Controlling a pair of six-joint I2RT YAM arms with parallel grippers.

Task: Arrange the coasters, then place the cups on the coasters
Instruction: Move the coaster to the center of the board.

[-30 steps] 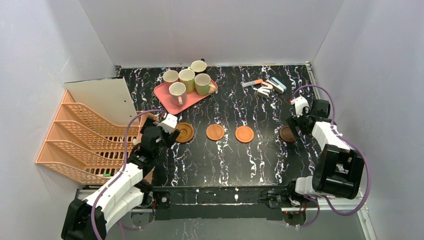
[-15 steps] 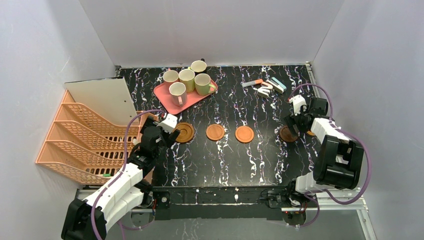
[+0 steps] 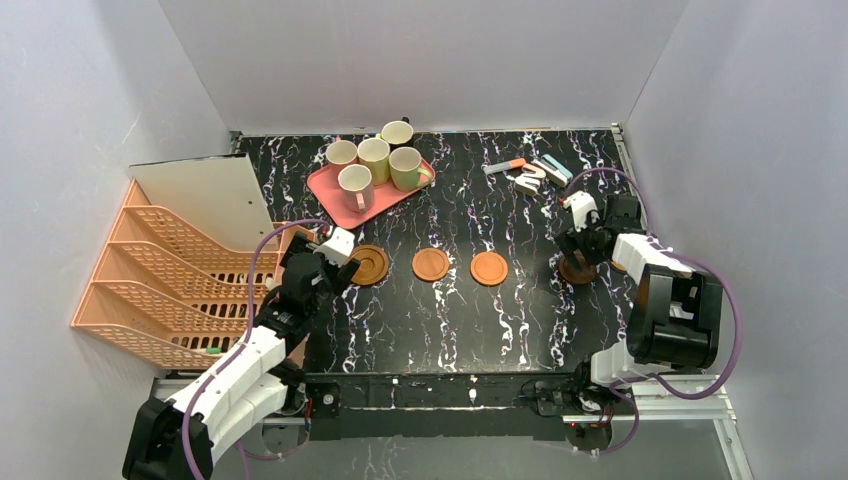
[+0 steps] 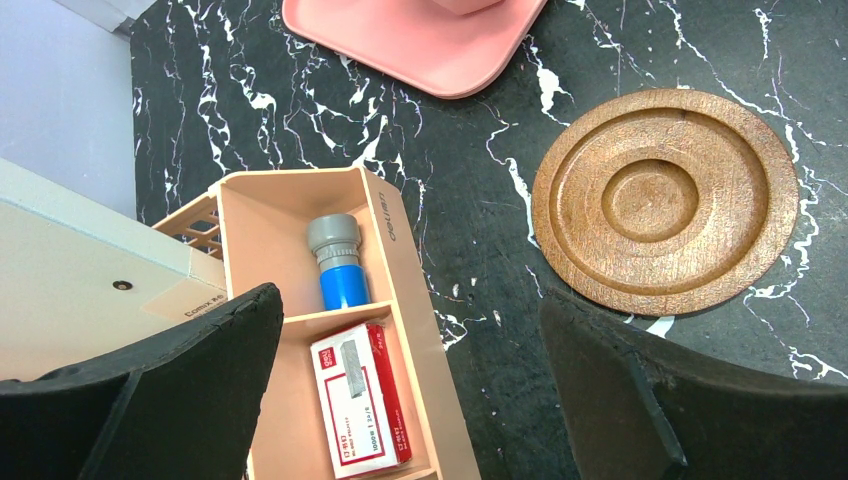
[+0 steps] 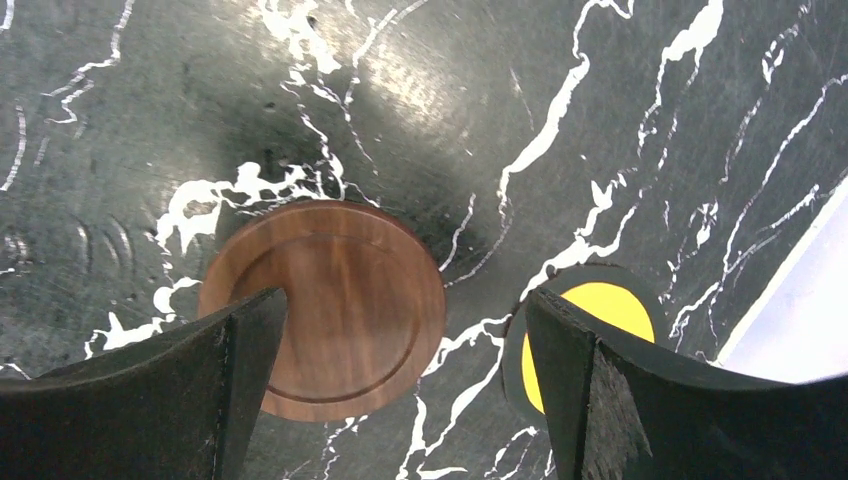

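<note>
**1. Right claw** (image 5: 400, 305): released, fingers spread wide, gripping nothing. It points down at the table (image 5: 120, 120), black marble with white veins.

**2. Dark brown coaster** (image 5: 335, 300): flat on the table beneath the right claw, in the gap between the fingers but off to one side. The finger on the left of the wrist view overlaps its edge, and the other finger stands clear of it. Contact cannot be told.

**3. Black-rimmed disc with a yellow face** (image 5: 600, 310): just beside that coaster but apart from it, partly hidden behind the other finger.

**4. Left claw** (image 4: 410, 320): released, fingers spread wide, gripping nothing.

**5. Ringed brown coaster** (image 4: 665, 200): flat on the table, ahead of the left claw on its right-hand finger's side. It is not between the fingers and not touched.

**6. Peach box** (image 4: 395, 250): below the left claw's gap, open-topped. It holds a blue-and-grey tube (image 4: 335, 265) in one compartment and a red-and-white packet (image 4: 358, 400) in the next.

**7. Orange coaster** (image 3: 431, 264) and **second orange coaster** (image 3: 489, 268): between the ringed one and the dark one. The four form a row, each apart from the others.

**8. Pink tray** (image 3: 322, 186): beyond the row, back left.

**9. Cups**: the pink cup (image 3: 355, 187), green cup (image 3: 405, 168), yellow-green cup (image 3: 374, 158) and pale pink cup (image 3: 342, 153) stand upright on the tray. The dark cup (image 3: 397, 132) is at the tray's far corner; whether it is on the tray or the table cannot be told. All are well apart from both claws and every coaster.

**10. Peach filing rack** (image 3: 150, 290): at the table's left edge.

**11. Stationery pile** (image 3: 530, 172): back right.
</note>
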